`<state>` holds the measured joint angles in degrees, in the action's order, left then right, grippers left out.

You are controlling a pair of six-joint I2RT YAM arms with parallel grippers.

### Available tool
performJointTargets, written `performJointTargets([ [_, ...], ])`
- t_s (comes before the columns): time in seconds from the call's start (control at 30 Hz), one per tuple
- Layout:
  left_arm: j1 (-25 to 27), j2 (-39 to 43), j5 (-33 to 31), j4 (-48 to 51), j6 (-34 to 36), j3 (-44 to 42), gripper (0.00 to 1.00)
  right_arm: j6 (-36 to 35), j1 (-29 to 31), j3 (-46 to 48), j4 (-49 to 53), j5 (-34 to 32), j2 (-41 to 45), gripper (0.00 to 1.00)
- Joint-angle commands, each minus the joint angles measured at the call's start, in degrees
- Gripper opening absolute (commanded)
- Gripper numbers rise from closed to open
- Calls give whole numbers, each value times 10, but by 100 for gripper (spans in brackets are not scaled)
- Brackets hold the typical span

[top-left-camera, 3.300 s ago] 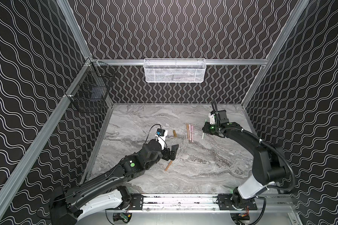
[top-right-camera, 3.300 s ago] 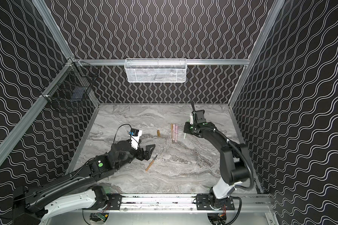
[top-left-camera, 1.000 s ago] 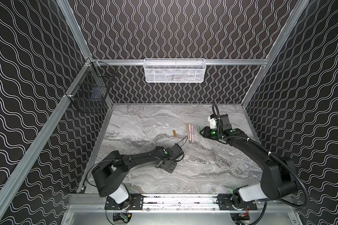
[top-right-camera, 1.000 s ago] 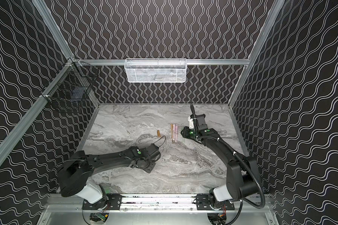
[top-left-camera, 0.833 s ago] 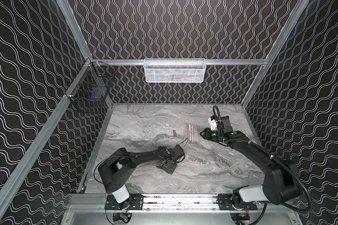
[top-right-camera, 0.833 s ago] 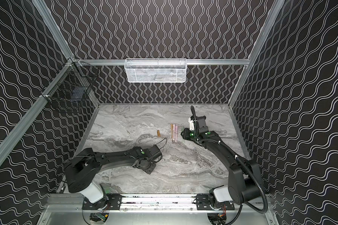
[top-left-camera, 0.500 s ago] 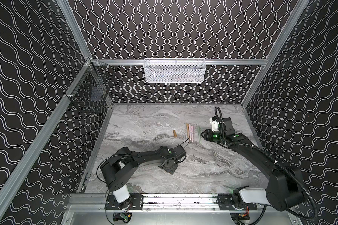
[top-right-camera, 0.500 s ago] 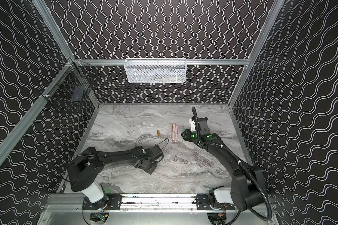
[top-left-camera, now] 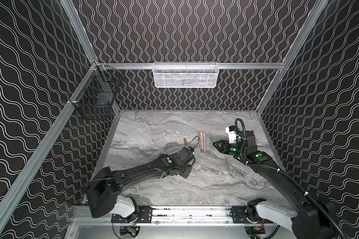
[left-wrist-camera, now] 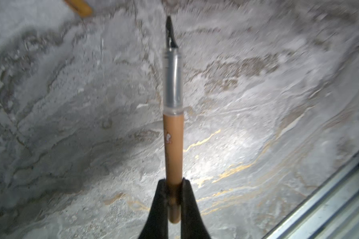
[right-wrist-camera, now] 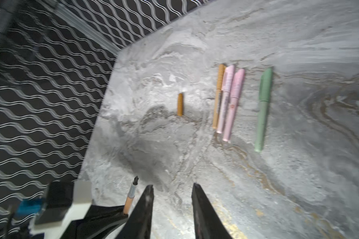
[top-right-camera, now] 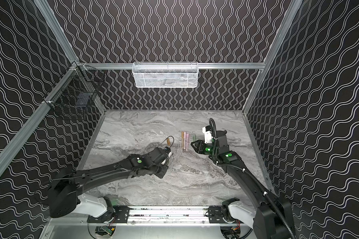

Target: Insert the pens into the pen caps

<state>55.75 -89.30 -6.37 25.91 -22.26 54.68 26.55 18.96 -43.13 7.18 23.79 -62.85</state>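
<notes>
My left gripper (left-wrist-camera: 173,182) is shut on the rear end of a tan-orange pen (left-wrist-camera: 173,149), whose clear section and dark tip point ahead over the marble table. The right wrist view shows that same pen (right-wrist-camera: 130,199) beside my right gripper (right-wrist-camera: 172,185), which is open and empty. A loose tan-orange pen cap (right-wrist-camera: 180,104) lies alone on the table (top-left-camera: 185,141). To its right lie capped pens: a tan-orange one (right-wrist-camera: 218,97), two pink ones (right-wrist-camera: 232,105) and a green one (right-wrist-camera: 263,109). In both top views my right gripper (top-left-camera: 216,143) (top-right-camera: 193,143) sits just right of the green pen (top-left-camera: 211,140).
A white mesh basket (top-left-camera: 184,75) hangs on the back wall. On the left rail hangs a black wire basket (top-left-camera: 95,99). Patterned walls close in the table on three sides. An aluminium rail (top-left-camera: 184,213) carrying both arm bases runs along the front edge.
My left gripper came down over the tan-orange pen near the table's middle and shut on it. My right gripper has risen and moved back near the green pen, opening partway.
</notes>
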Motion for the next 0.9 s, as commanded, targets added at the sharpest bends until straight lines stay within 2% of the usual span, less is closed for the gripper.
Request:
performJointTargets([
  [0.0, -5, 39, 43, -130, 1, -17, 0, 17, 17, 17, -77, 52, 32, 38],
  [0.17, -22, 94, 100, -259, -20, -54, 0, 7, 79, 28, -113, 65, 62, 47],
  [0.3, -40, 85, 146, -270, -35, -41, 0, 1, 114, 16, -123, 67, 57, 49],
  [0.4, -40, 82, 156, -276, -38, -43, 0, 9, 127, 4, -118, 40, 37, 49],
  [0.53, -41, 90, 158, -284, -41, -51, 0, 16, 134, -1, -138, 44, 11, 46],
  [0.63, -41, 96, 157, -283, -41, -54, 0, 21, 139, -9, -148, 39, -5, 42],
  [0.7, -42, 97, 163, -285, -40, -55, 0, 22, 142, -16, -153, 45, -15, 35],
  [0.87, -42, 91, 170, -284, -35, -50, 0, 26, 154, -25, -156, 50, -24, 9],
])
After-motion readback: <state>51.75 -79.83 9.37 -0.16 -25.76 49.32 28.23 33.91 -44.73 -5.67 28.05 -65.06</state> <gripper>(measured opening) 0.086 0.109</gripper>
